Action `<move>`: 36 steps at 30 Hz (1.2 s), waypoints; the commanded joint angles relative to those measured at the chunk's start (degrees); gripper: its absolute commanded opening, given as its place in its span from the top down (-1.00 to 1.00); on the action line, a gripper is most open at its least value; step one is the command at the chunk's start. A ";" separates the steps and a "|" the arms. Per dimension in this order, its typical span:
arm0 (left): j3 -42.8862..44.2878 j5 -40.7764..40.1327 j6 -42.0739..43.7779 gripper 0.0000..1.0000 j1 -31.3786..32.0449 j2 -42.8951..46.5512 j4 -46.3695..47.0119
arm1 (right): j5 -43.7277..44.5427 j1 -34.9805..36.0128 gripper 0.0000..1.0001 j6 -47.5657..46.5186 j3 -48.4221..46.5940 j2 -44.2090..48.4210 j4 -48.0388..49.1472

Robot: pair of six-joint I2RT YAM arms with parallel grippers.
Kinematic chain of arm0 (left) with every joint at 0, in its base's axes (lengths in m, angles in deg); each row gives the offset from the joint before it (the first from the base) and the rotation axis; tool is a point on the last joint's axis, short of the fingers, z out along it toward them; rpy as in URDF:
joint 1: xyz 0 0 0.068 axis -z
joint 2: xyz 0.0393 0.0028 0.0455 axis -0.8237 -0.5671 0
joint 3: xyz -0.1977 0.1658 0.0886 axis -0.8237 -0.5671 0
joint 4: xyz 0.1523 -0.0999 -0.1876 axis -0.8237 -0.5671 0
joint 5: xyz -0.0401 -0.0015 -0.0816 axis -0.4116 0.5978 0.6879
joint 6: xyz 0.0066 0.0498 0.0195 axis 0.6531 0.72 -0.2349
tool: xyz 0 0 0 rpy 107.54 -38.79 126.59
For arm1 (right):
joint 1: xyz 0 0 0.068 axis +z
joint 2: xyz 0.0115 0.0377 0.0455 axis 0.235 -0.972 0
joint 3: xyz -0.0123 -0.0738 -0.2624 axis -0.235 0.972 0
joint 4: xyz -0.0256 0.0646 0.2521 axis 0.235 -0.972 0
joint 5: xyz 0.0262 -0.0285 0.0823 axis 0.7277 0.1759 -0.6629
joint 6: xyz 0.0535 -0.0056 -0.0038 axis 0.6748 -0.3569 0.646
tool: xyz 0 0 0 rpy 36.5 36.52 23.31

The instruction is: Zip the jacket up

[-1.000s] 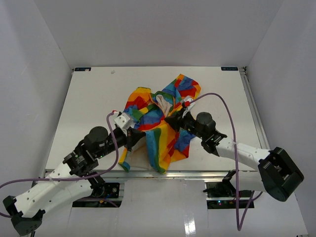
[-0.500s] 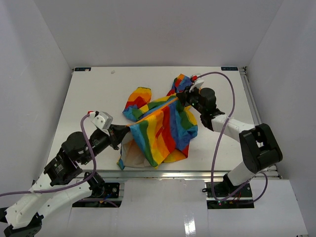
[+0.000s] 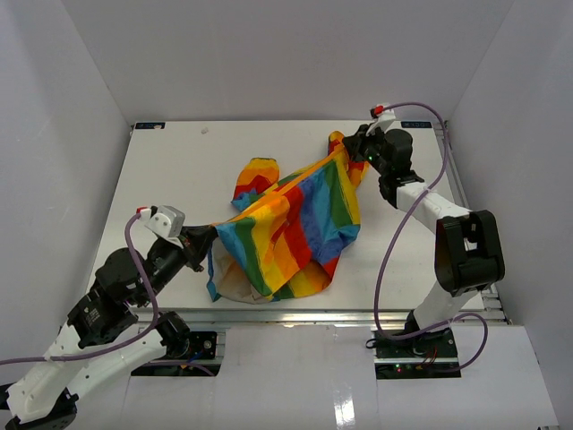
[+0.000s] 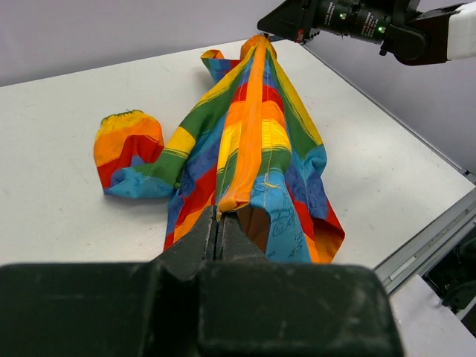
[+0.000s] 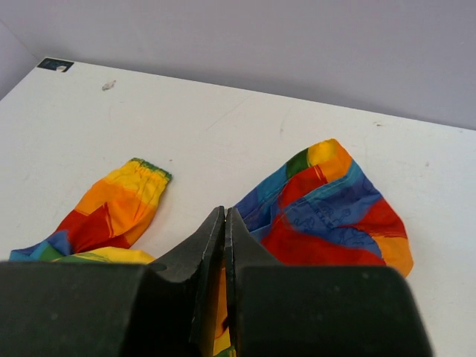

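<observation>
The left pincer [image 3: 199, 240] is closed tight on a folded edge of the small, soft fabric jacket [image 3: 288, 224], made of rainbow patchwork blocks in red, orange, yellow, green and blue. In the left wrist view its two black fingers [image 4: 199, 239] meet with only a thin line between them. The orange and blue cloth of the jacket [image 4: 253, 141] comes straight out of their tips.

From there the jacket runs away from the left pincer as a taut raised ridge to the right pincer [image 3: 351, 154]. That pincer is also closed and pinches the far end of the same ridge. In the right wrist view its fingers [image 5: 208, 242] are pressed together, with a strip of yellow and orange cloth showing just below the tips.

The jacket is stretched between the two pincers, and its lower folds spread on the flat white bench [image 3: 161, 170]. One sleeve [image 4: 126, 137] with a gathered orange and yellow cuff lies on the bench beyond the left pincer, apart from both pincers. Seen from the right pincer, this sleeve [image 5: 119, 201] lies ahead and to the left of the fingertips. A crumpled red and blue part of the jacket [image 5: 327, 216] lies ahead and to the right of them.
</observation>
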 commanded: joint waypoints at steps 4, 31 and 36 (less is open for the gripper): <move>3.54 -4.45 0.98 1.00 -0.04 0.11 -1.10 | 1.26 -3.41 0.85 -2.62 -10.47 -4.94 -3.46; -5.26 2.53 -0.70 -0.77 -0.06 -0.41 3.90 | -8.80 -4.50 0.42 -8.39 -7.73 -2.07 -4.53; -3.86 6.15 -2.78 -0.96 -0.06 -2.91 5.59 | -10.87 -4.50 -0.86 -4.10 -9.01 -0.30 -10.35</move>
